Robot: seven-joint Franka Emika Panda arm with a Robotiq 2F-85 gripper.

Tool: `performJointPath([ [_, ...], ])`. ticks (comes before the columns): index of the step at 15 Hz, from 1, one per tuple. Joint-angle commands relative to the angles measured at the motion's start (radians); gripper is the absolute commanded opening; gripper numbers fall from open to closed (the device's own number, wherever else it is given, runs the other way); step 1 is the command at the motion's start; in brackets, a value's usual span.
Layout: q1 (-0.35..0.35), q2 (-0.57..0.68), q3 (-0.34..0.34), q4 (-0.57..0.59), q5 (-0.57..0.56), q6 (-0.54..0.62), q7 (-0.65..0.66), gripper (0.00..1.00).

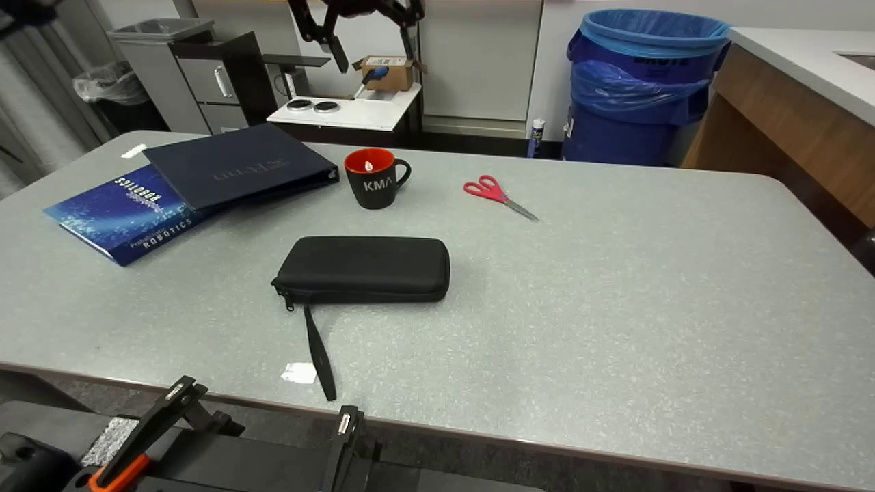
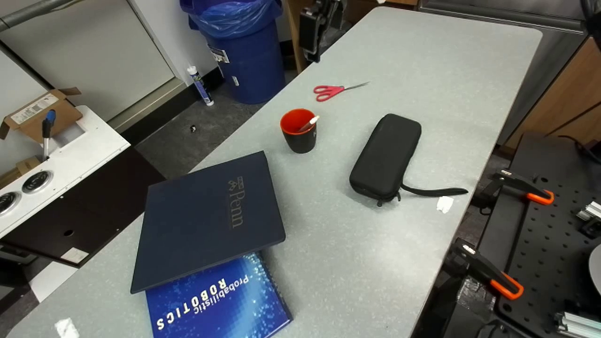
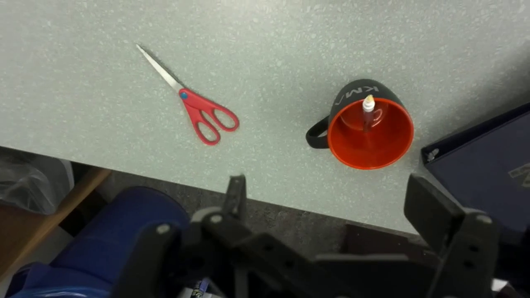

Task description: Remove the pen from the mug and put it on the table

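Partly hidden pen [image 1: 369,166] in mug [image 1: 371,190], cropped hand [image 1: 376,61]

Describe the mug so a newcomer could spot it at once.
On the speckled table, find the navy binder overlapping a blue book. Between that binder and the scissors stands the mug. Unlike its neighbours, it is black outside, red inside, and holds a white-tipped pen.

In an exterior view, the mug [image 1: 372,188] hides most of the pen [image 1: 369,166], the tool [image 1: 376,58] is cut off between 11 and 12 o'clock, and the folder [image 1: 246,164] covers some of the book [image 1: 123,212].
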Motion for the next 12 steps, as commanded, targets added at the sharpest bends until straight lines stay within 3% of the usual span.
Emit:
performJointPath([
  [1,0.037,0.135,0.017,0.093,0.072,-0.013,-0.019,1.0],
  [7,0.064,0.267,0.037,0.163,0.142,-0.062,-0.004,1.0],
  [12,0.068,0.267,0.029,0.137,0.122,-0.044,-0.004,1.0],
])
